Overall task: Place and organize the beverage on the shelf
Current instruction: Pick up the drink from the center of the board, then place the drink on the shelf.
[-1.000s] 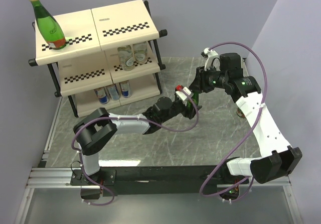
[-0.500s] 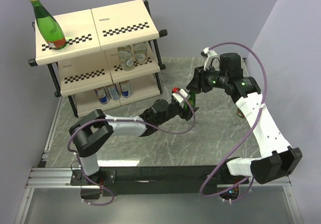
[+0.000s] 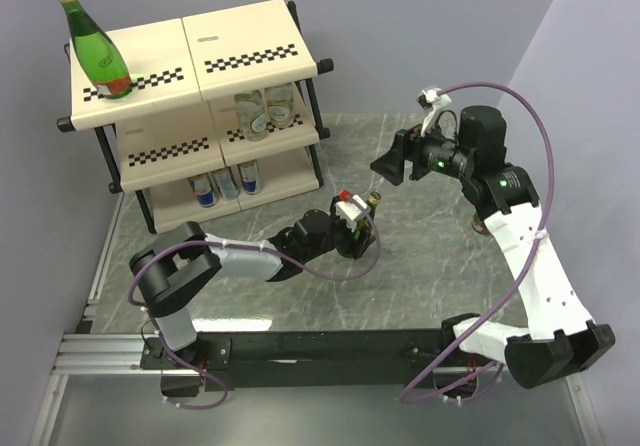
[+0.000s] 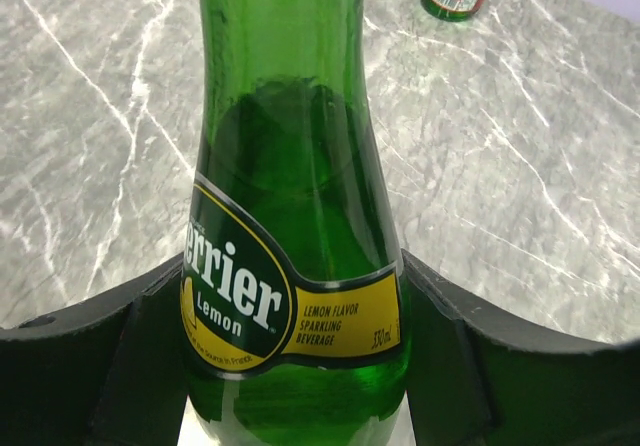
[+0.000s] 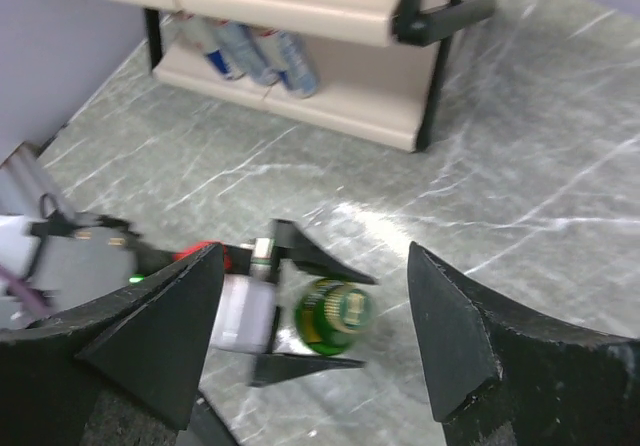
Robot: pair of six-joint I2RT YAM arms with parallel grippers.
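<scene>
A: Since a second ago, what is changed?
B: The right pincer [image 5: 315, 266] is drawn back toward one o'clock, and the green bottle [image 4: 285, 166] is carried toward seven o'clock across the worktop [image 3: 430, 266].
A: What may be feared?
B: Smooth glass may be let slip, or the shelf [image 3: 250, 36] at ten o'clock may be struck on the lift and the standing bottle [image 3: 98, 46] toppled.
A: How are the pincers set?
B: The green bottle is clamped at its label by the left pincer [image 3: 352, 228], both fingers [image 4: 90, 366] pressed on glass. The right is spread wide, with nothing held.
</scene>
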